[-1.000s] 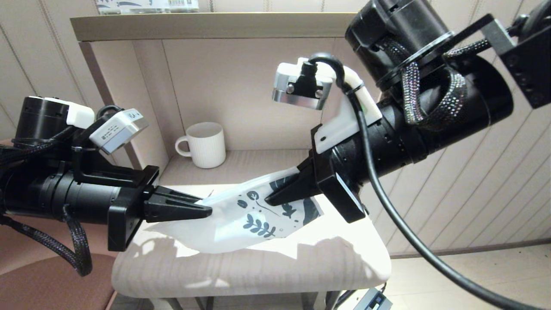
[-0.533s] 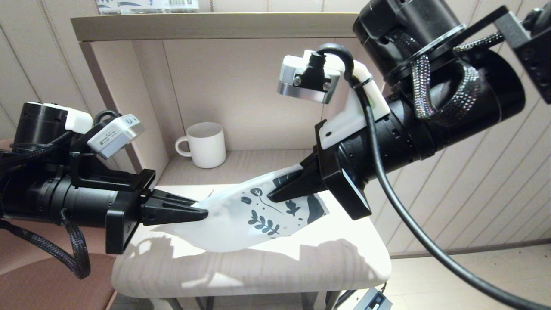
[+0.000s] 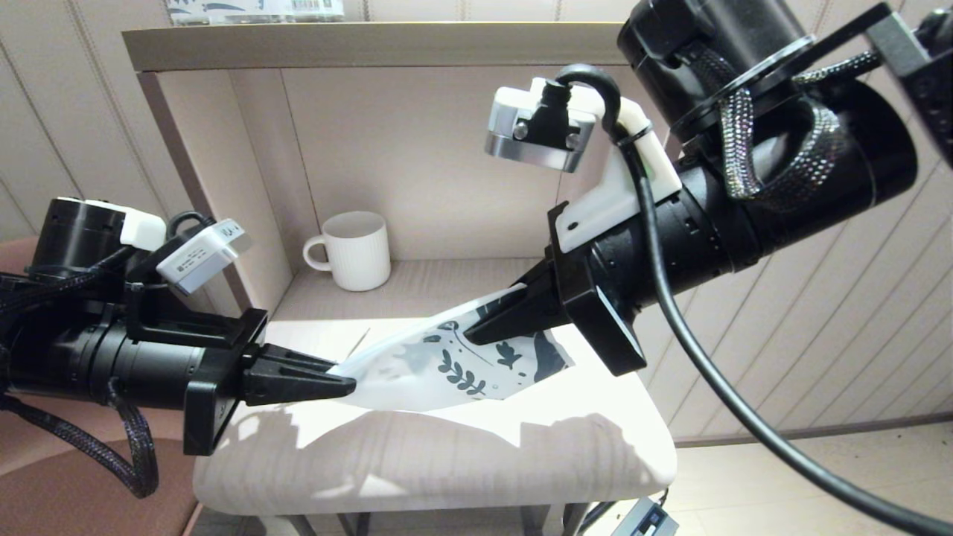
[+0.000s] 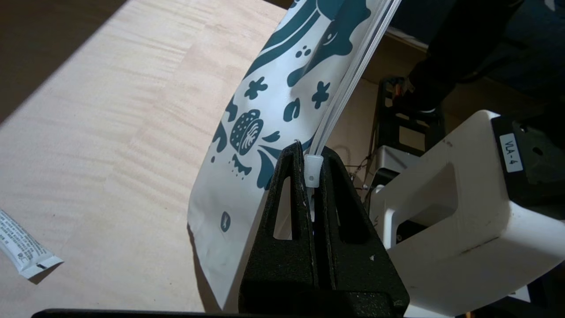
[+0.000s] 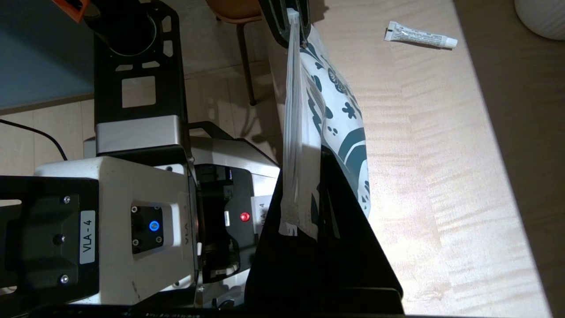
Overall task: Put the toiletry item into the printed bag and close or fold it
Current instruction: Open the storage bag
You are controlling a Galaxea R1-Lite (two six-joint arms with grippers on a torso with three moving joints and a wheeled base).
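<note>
- Left gripper (image 4: 312,176) is clamped on the slider of the bag (image 3: 447,365); right gripper (image 3: 476,336) pinches the printed end
- Bag hangs taut between them, long axis gripper to gripper, above the table (image 3: 447,461)
- Tube (image 5: 419,37) lies on the table beyond the bag, nearer the left arm, not yet inside

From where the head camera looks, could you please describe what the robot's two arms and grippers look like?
Both arms are black cylinders wrapped with braided black cable sleeving. The left gripper and right gripper each have matte black, wedge-shaped fingers with triangular cut-outs. A white and silver camera sits on a white bracket above each wrist, and a thick smooth black cable trails from the right one.
</note>
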